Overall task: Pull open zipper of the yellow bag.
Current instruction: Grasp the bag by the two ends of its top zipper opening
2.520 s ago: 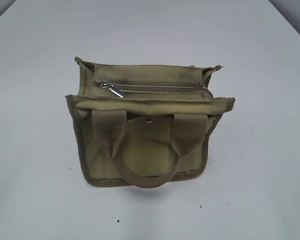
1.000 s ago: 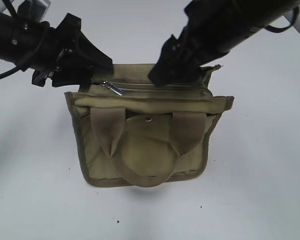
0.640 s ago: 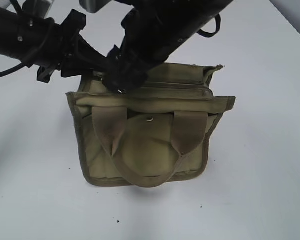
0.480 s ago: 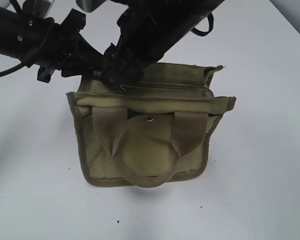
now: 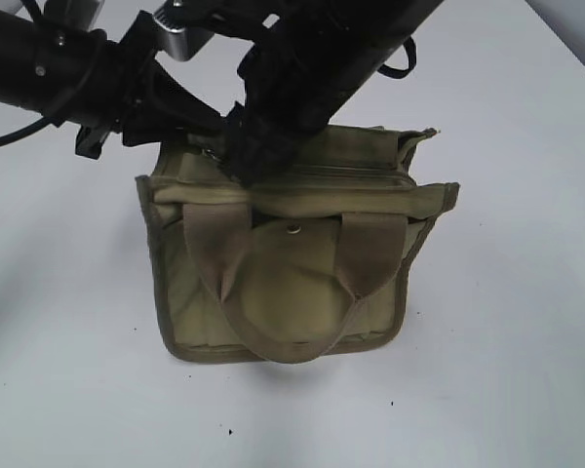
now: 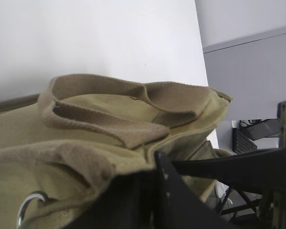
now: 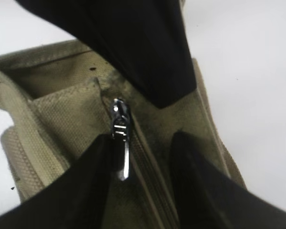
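While the right gripper (image 7: 138, 183) stands with its 2 fingers (image 7: 83, 191) spread astride the zipper (image 7: 148, 176), its pull tab (image 7: 122, 143) beside the left finger at frame centre, the grab wants centring on that tab before closing, with the left gripper (image 5: 180, 112), pressed shut at the yellow bag (image 5: 292, 273)'s upper-left corner, steadying it.

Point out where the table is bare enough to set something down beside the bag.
Bare table lies right of the bag, in front of it, and to its left below the left arm. The bag's top is crowded: both grippers meet at the zipper.
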Motion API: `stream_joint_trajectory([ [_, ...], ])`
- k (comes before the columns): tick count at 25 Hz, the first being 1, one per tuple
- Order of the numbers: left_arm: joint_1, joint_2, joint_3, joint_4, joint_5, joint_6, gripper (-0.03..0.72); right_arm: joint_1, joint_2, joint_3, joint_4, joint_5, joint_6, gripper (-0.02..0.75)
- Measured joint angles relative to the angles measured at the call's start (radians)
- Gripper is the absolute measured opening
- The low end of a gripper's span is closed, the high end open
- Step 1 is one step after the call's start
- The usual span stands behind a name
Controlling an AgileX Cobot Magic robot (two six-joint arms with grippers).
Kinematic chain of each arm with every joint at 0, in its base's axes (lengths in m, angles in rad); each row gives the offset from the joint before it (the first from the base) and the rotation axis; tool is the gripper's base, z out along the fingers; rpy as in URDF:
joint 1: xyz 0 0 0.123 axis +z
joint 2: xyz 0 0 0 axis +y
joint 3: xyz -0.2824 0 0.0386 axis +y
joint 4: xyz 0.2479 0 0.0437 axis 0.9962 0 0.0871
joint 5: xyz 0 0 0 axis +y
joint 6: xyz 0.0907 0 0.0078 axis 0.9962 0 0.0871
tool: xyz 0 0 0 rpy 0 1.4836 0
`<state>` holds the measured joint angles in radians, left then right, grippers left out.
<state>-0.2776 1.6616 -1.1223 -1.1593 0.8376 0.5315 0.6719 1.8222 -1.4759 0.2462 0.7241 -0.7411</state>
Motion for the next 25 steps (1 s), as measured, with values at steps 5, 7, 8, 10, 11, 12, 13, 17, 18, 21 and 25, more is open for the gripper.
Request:
stream_joint_trajectory([
  [5, 0.000, 0.003, 0.000, -0.013, 0.000, 0.000, 0.022, 0.004, 0.014, -0.001, -0.012, 0.005, 0.007, 0.221],
  [7, 0.000, 0.007, 0.000, -0.017, 0.000, 0.000, 0.022, 0.012, 0.019, -0.001, -0.015, 0.013, 0.008, 0.159],
  [8, 0.000, 0.009, 0.000, -0.019, 0.000, 0.000, 0.022, 0.014, 0.020, -0.001, -0.018, 0.020, 0.008, 0.114],
  [10, 0.000, 0.009, 0.000, -0.019, 0.001, 0.000, 0.022, 0.017, 0.020, -0.001, -0.018, 0.036, 0.008, 0.026],
  [11, 0.000, 0.009, 0.000, -0.019, 0.003, 0.000, 0.022, 0.017, 0.020, -0.001, -0.020, 0.044, 0.008, 0.007],
  [12, 0.000, 0.009, 0.000, -0.019, 0.006, 0.000, 0.022, 0.017, 0.020, -0.002, -0.025, 0.053, 0.012, 0.002],
  [13, 0.000, 0.009, 0.000, -0.020, 0.009, 0.000, 0.022, 0.017, 0.020, -0.006, -0.039, 0.063, 0.022, 0.002],
  [17, -0.002, 0.009, 0.000, -0.027, 0.017, 0.000, 0.022, 0.017, 0.006, -0.012, -0.150, 0.125, 0.129, 0.002],
  [18, -0.002, 0.009, 0.000, -0.029, 0.020, 0.000, 0.022, 0.011, -0.006, -0.012, -0.174, 0.152, 0.161, 0.002],
  [21, -0.002, 0.000, 0.000, -0.035, 0.025, 0.000, 0.022, -0.026, -0.049, -0.012, -0.203, 0.246, 0.225, 0.002],
  [25, -0.002, -0.007, 0.000, -0.032, 0.031, 0.000, 0.022, -0.122, -0.107, -0.012, -0.211, 0.409, 0.284, 0.002],
])
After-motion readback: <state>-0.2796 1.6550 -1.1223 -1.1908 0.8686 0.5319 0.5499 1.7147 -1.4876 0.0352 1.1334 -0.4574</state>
